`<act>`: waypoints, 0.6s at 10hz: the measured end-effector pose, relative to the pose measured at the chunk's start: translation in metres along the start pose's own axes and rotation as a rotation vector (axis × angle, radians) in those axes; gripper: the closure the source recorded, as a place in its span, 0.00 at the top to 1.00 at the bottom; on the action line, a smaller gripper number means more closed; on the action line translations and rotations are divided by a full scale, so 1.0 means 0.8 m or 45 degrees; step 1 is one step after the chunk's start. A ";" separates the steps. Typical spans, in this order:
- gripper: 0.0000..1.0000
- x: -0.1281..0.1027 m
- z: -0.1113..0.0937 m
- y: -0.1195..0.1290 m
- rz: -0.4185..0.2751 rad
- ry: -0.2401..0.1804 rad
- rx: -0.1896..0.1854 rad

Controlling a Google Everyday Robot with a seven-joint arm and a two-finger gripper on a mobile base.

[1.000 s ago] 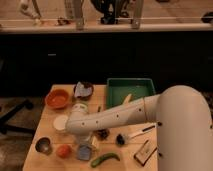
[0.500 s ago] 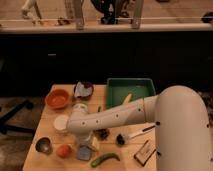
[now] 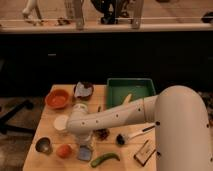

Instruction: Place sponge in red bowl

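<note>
Sponge [image 3: 85, 154], blue-grey, lies flat near front edge of wooden table [image 3: 50, 162], outside red bowl. Gripper [image 3: 84, 144] directly over it at 12 o'clock, pointing down, tip at or touching sponge top; grip state cannot be told, its end hidden by its own body. White arm [image 3: 117, 116] runs from gripper toward 2 o'clock to the big rounded shoulder at right. Orange round fruit [image 3: 63, 150] just beside sponge at 9 o'clock; small metal cup [image 3: 43, 145] further out the same way. Green chili pepper [image 3: 104, 159] near at 4 o'clock. White round disc [image 3: 60, 123] at 11 o'clock. Red bowl [image 3: 57, 98] well apart, 11 o'clock, near table's back-left. Green tray [image 3: 131, 89] at 1 o'clock, back of table
</note>
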 end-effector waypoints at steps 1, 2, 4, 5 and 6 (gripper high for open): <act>0.26 -0.001 0.001 0.000 -0.001 -0.002 0.000; 0.14 -0.001 0.001 0.000 -0.001 -0.002 -0.001; 0.00 -0.001 0.001 -0.001 -0.002 -0.002 -0.001; 0.00 -0.001 0.001 -0.001 -0.003 -0.001 -0.001; 0.00 -0.001 0.001 -0.001 -0.003 -0.002 -0.001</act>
